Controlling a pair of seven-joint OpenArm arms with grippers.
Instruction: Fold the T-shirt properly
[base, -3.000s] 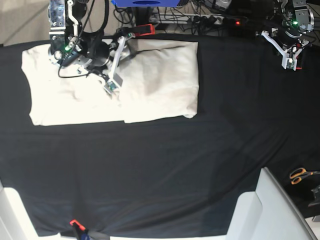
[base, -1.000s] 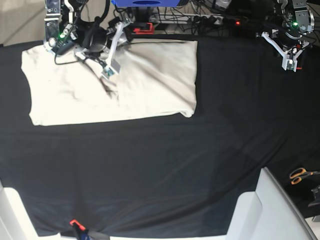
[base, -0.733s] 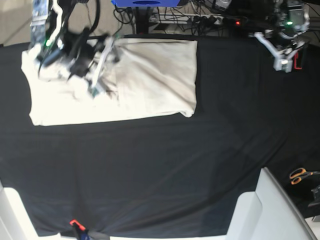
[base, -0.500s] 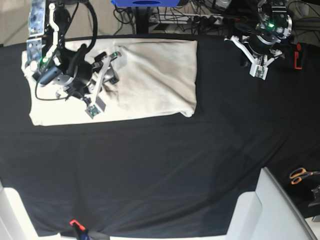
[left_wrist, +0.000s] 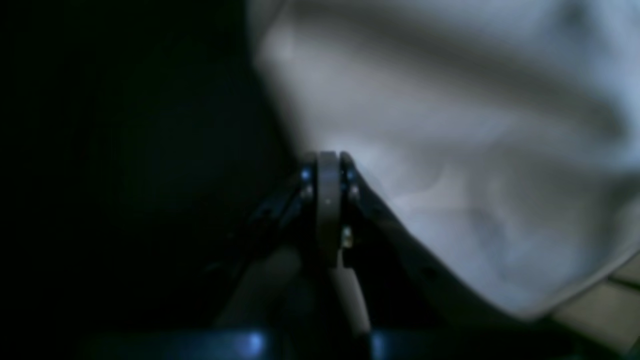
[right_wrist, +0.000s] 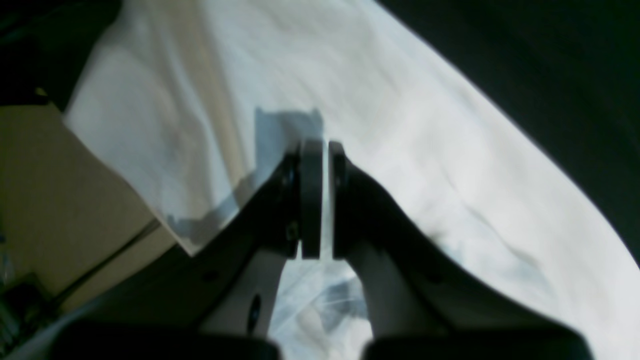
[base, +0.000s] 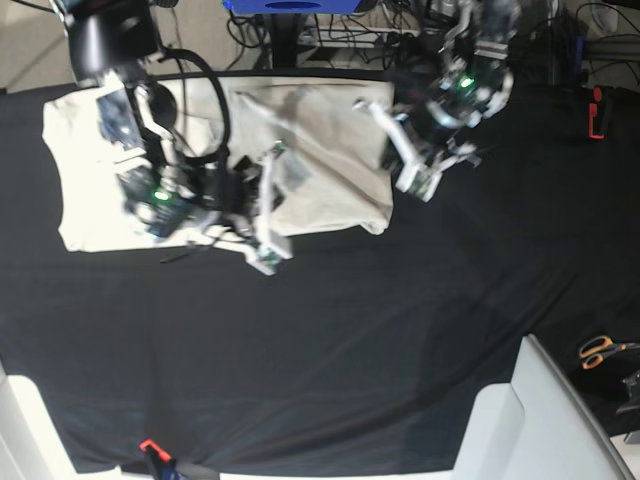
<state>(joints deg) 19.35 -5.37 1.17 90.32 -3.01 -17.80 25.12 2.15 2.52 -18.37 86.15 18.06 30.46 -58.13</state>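
Observation:
The cream T-shirt (base: 330, 160) lies folded into a wide rectangle at the back left of the black tablecloth (base: 330, 340). My right gripper (base: 267, 258) hangs over the shirt's front edge. In the right wrist view that gripper (right_wrist: 316, 145) is shut over the T-shirt (right_wrist: 400, 125); a thin pale sliver shows between its pads, and I cannot tell whether cloth is pinched. My left gripper (base: 415, 187) sits at the shirt's right edge. The blurred left wrist view shows this gripper (left_wrist: 327, 155) shut, with its tips at the border of the T-shirt (left_wrist: 450, 150).
Orange-handled scissors (base: 603, 350) lie at the right edge. White furniture (base: 540, 420) fills the bottom right corner. A red clamp (base: 597, 112) sits at the back right, another red clip (base: 150, 446) at the front edge. Cables and a blue stand (base: 290, 5) line the back.
The right gripper swung from the shirt's back left to its front edge and closed. The left arm came in from the back right corner to the shirt's right edge, still shut.

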